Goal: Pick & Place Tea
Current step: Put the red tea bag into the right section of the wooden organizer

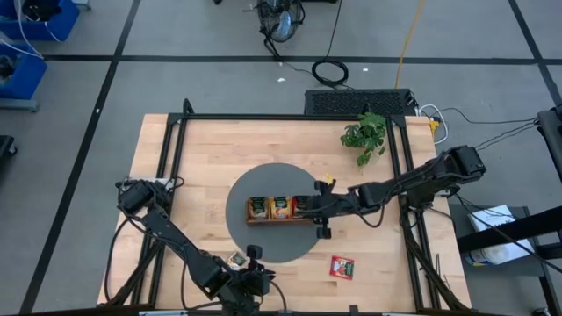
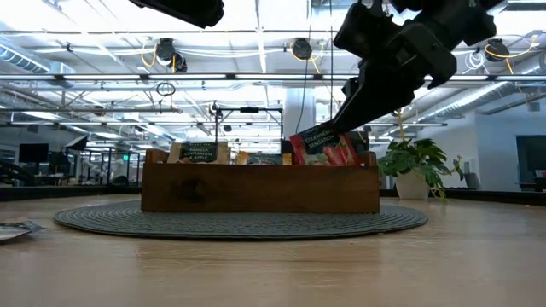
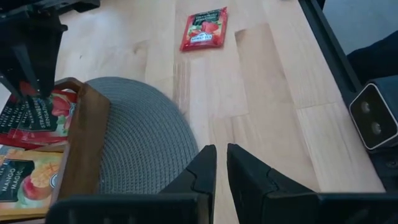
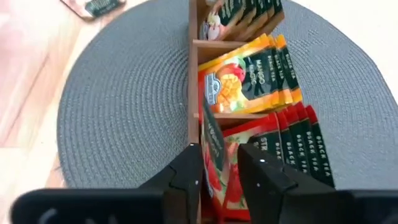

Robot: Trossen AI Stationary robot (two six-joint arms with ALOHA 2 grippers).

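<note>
R tool is over the tray's right-end slot, fingers closing on a red sachet standing half-in among the other reds – prob. to be held upright so it slides down between them. Tray sits on the grey mat mid-table; middle slot has orange bags, far slot tan/green ones.

L tool waits low at the table's near edge, fingers nearly together w/ a thin gap, nothing in them.

Still loose: one red sachet on the table towards the near right corner, one tan/green sachet at the mat's near edge by the L tool. Those go next, I'd judge.
</note>
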